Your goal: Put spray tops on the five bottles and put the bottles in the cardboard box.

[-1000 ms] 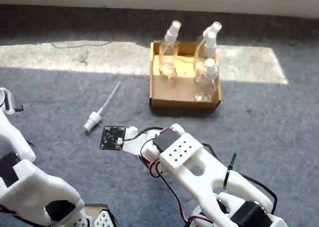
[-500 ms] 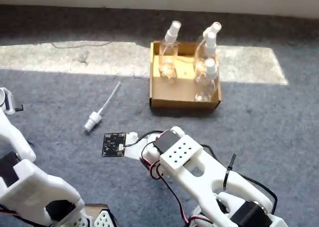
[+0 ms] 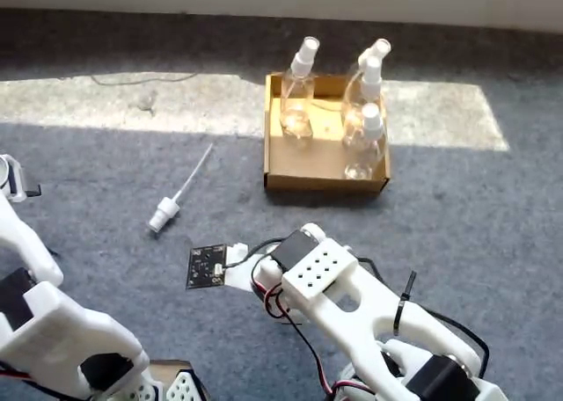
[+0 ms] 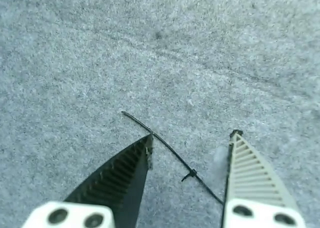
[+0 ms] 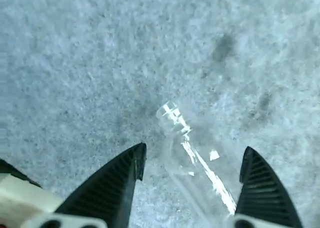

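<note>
While four capped bottles (image 3: 365, 142) stand upright in the cardboard box (image 3: 325, 183) at the far side of the grey carpet (image 3: 457, 216), a fifth clear bottle (image 5: 190, 160), without a top, lies on its side between the wide-spread jaws of the right gripper (image 5: 195, 148). Its long axis runs nearly in line with the gripper, slightly aslant, with the open neck pointing away from the wrist. Whether either finger touches it cannot be told. Seen from above, the right arm (image 3: 325, 282) reaches low over the carpet on the near side of the box, with its camera board (image 3: 207, 267) at the tip. A loose spray top (image 3: 167, 212) lies on the carpet just beyond that board and well apart from the box. Its white head is toward the arms and its thin dip tube points away toward the sunlit strip (image 3: 106, 102). The left gripper (image 4: 192, 135) hangs over carpet with its jaws part open, and a thin black cable tie (image 4: 170, 150) crosses the gap between them. The left arm (image 3: 53, 331) sits at the near corner.
</note>
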Controlling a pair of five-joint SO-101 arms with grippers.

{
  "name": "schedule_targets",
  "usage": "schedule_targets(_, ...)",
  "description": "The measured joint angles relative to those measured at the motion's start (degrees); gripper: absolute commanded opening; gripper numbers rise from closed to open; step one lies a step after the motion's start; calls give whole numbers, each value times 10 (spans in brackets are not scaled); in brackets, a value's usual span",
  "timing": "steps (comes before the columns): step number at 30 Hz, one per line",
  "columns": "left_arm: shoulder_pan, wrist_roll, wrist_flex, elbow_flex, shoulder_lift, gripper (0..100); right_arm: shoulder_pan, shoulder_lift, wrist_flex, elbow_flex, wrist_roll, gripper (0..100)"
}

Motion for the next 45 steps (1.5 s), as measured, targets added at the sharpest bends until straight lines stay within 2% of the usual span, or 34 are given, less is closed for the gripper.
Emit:
schedule_targets(5,0,0,0,0,0,235,0,0,11,0,32,260)
schedule_targets(15,0,0,0,0,0,235,27,0,-92,89,33,255)
schedule_targets(20,0,0,0,0,0,235,62,0,-138,103,-30,135)
schedule_targets(23,0,0,0,0,0,235,115,0,-150,105,-73,107)
schedule_targets(35,5,0,27,0,0,235,371,0,-154,105,-237,105)
schedule_targets(41,21,0,36,0,0,235,521,0,-160,92,-222,105)
schedule_targets(45,21,0,38,0,0,235,638,2,-179,25,-214,105)
